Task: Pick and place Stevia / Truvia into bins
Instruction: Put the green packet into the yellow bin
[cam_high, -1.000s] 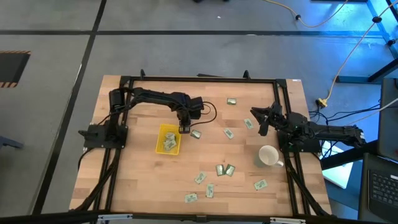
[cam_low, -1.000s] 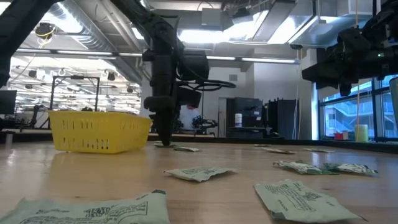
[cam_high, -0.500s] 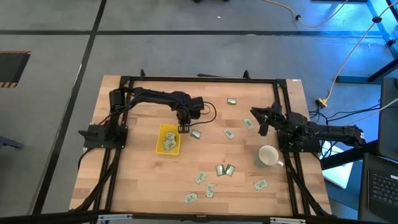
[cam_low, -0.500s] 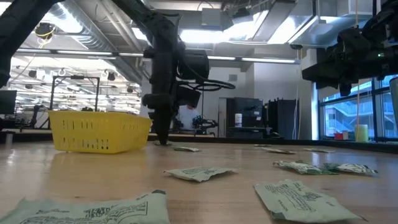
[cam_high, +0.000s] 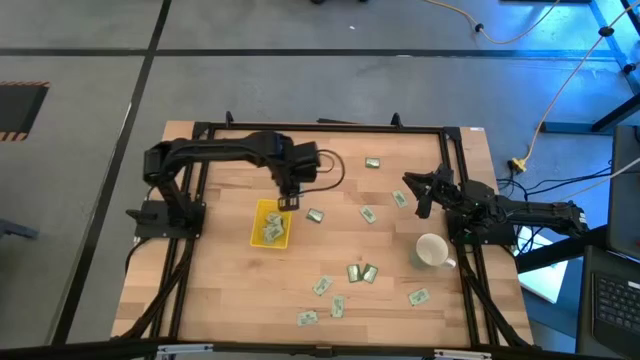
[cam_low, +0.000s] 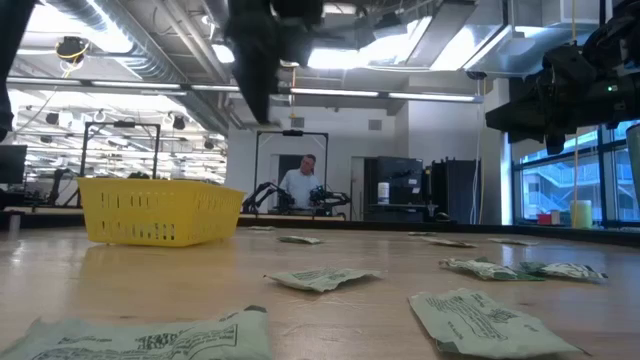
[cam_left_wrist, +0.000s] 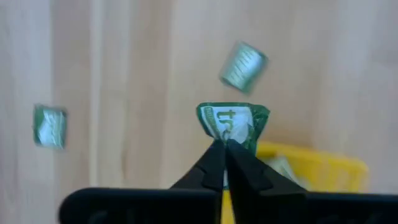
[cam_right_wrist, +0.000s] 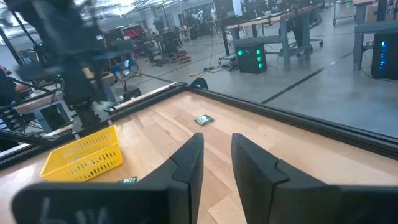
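Fingers of the left end effector are clamped on a green sachet, raised just over the yellow tray near the worktop's middle. Loose sachets lie scattered toward the near edge. Right end effector waits, fingers apart, by the right edge.

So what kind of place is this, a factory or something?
More likely a robotics lab or workshop: beyond the wooden table stand rows of workbenches with equipment, a person works at another rig, and exposed ducts run overhead.
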